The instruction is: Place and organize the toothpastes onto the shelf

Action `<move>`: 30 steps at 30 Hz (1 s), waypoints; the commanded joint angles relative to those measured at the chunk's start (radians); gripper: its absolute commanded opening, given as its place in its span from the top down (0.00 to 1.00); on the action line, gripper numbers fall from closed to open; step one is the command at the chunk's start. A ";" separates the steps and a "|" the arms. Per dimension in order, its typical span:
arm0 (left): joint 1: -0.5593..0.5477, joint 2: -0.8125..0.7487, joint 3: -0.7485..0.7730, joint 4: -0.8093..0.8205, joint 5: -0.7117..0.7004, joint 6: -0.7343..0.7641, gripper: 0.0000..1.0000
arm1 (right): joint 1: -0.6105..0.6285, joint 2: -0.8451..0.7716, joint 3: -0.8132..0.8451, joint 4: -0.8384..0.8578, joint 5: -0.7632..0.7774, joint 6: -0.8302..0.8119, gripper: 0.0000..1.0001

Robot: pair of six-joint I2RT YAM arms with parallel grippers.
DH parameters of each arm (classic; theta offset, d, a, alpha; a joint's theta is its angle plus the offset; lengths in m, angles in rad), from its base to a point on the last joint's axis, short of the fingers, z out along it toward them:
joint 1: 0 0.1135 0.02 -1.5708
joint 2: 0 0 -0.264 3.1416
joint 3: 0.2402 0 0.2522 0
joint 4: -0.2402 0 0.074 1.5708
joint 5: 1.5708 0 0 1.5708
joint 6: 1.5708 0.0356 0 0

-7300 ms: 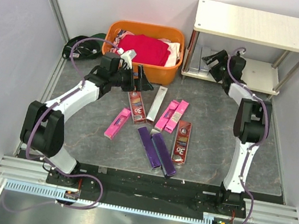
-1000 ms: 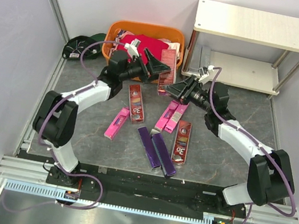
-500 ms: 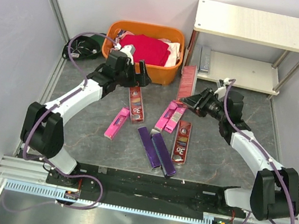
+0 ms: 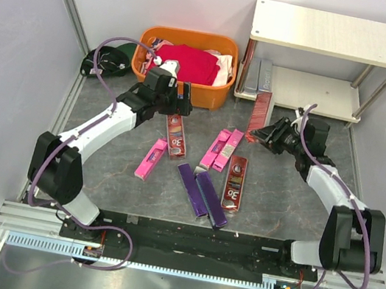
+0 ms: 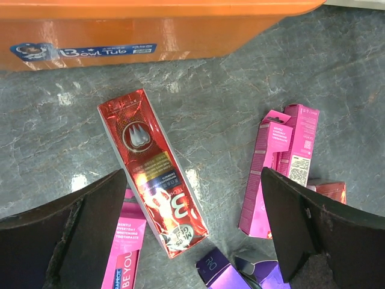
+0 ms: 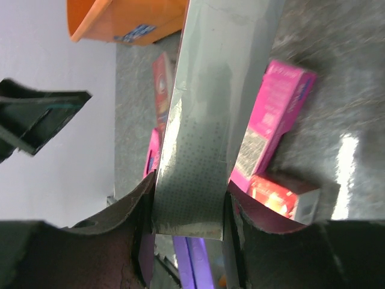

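My right gripper [image 4: 264,135] is shut on one end of a long toothpaste box [image 4: 261,109], held off the table in front of the shelf [image 4: 332,34]. That box [image 6: 216,90] shows a silver-grey face between the fingers [image 6: 141,229] in the right wrist view. Grey boxes [image 4: 259,74] lie on the shelf's lower board. My left gripper [image 4: 181,103] hangs open and empty over a dark red box [image 5: 153,171]. Pink boxes [image 4: 222,149], a single pink box [image 4: 151,158], purple boxes [image 4: 201,193] and another red box [image 4: 235,183] lie on the table.
An orange basket [image 4: 203,94] with a red cloth [image 4: 186,62] stands left of the shelf, just behind my left gripper. A dark bag or cap [image 4: 106,62] lies at the left wall. The shelf's metal posts [image 4: 246,64] stand beside the held box.
My right gripper has carried the box away from the basket, right and back toward the shelf, and the box stands more upright. The open left gripper has drawn back over the red box.
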 commanded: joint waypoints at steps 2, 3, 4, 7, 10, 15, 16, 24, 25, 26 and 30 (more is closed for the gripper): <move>-0.014 0.013 0.041 0.008 0.013 0.065 0.00 | -0.044 0.124 0.143 0.107 -0.007 -0.054 0.84; -0.014 0.008 0.038 0.010 0.015 0.066 0.00 | -0.047 0.144 0.156 0.127 -0.011 -0.047 0.84; -0.015 0.007 0.035 0.010 0.018 0.066 0.00 | -0.060 0.163 0.179 0.150 -0.018 -0.027 0.84; -0.015 0.001 0.027 0.016 0.029 0.068 0.00 | -0.092 0.252 0.254 0.206 -0.043 -0.014 0.84; -0.017 -0.002 0.021 0.022 0.039 0.068 0.00 | -0.116 0.345 0.340 0.212 -0.066 -0.022 0.84; -0.018 -0.004 0.011 0.030 0.066 0.060 0.00 | -0.161 0.490 0.462 0.287 -0.106 0.041 0.84; -0.018 -0.005 0.010 0.031 0.067 0.059 0.00 | -0.169 0.505 0.473 0.305 -0.106 0.051 0.83; -0.023 -0.001 -0.004 0.040 0.082 0.050 0.00 | -0.184 0.701 0.631 0.425 -0.130 0.150 0.82; -0.023 -0.005 -0.007 0.039 0.085 0.048 0.00 | -0.185 0.712 0.643 0.420 -0.118 0.148 0.82; -0.023 -0.007 -0.010 0.042 0.084 0.045 0.00 | -0.187 0.733 0.659 0.414 -0.113 0.145 0.82; -0.026 -0.018 -0.022 0.056 0.084 0.033 0.00 | -0.198 0.792 0.755 0.335 -0.093 0.105 0.81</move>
